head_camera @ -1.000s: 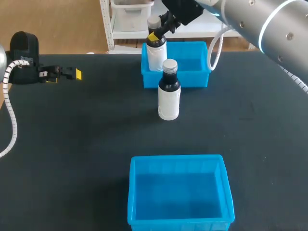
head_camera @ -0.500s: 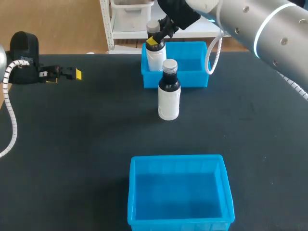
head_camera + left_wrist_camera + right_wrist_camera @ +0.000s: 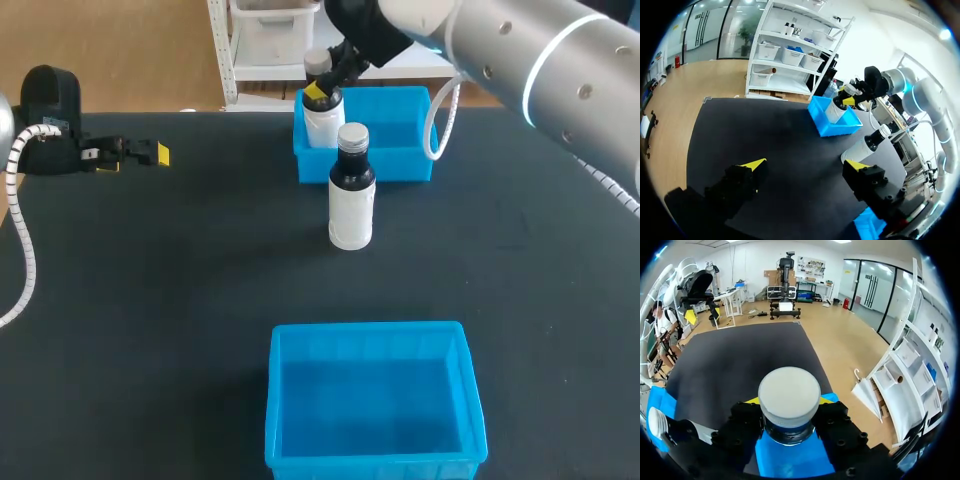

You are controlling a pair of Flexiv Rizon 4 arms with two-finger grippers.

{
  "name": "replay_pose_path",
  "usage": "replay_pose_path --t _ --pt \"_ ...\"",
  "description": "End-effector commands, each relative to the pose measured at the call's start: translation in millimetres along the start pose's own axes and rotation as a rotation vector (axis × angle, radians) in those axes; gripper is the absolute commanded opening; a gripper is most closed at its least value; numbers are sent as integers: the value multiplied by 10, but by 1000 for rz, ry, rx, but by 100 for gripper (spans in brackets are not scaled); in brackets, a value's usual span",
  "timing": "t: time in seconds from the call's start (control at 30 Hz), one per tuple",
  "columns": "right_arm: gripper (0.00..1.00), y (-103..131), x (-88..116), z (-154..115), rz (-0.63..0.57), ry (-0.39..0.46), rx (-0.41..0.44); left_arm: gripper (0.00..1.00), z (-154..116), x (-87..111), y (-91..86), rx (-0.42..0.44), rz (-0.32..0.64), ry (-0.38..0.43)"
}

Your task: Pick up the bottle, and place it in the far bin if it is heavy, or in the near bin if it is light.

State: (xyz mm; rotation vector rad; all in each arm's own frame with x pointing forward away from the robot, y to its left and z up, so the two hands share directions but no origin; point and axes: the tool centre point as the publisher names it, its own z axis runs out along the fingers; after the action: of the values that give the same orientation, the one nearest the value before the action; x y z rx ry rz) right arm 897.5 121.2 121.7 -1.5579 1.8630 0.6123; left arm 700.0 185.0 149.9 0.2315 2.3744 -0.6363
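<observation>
My right gripper (image 3: 322,92) is shut on the neck of a white bottle (image 3: 323,122) with a grey cap (image 3: 789,391). The bottle's lower part sits inside the left end of the far blue bin (image 3: 400,160). In the right wrist view the black fingers (image 3: 747,422) press the neck from both sides. A second white bottle (image 3: 351,205) with a dark neck stands upright on the table just in front of that bin. The near blue bin (image 3: 372,335) lies at the table's front edge. My left gripper (image 3: 128,152) rests open at the far left, holding nothing.
The black table (image 3: 180,260) stretches bare between the standing bottle and the near bin and out to the left. From the left wrist view, the far bin (image 3: 830,127), the held bottle (image 3: 836,111) and the standing bottle (image 3: 864,147) lie beyond my open left gripper (image 3: 805,165).
My right gripper has come down a little with the bottle at the far bin's left end. The left arm and the standing bottle have not moved.
</observation>
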Motion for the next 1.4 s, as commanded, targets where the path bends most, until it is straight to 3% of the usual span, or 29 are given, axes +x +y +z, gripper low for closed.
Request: replay_pose_path --t 0.03,1.37,1.4 --pt "0 -107 -43 42 4 7 -289 100 0 0 0 0 0 0" --pt "0 -146 62 163 39 49 -288 100 0 0 0 0 0 0" --pt "11 -149 62 163 41 53 -281 100 0 0 0 0 0 0"
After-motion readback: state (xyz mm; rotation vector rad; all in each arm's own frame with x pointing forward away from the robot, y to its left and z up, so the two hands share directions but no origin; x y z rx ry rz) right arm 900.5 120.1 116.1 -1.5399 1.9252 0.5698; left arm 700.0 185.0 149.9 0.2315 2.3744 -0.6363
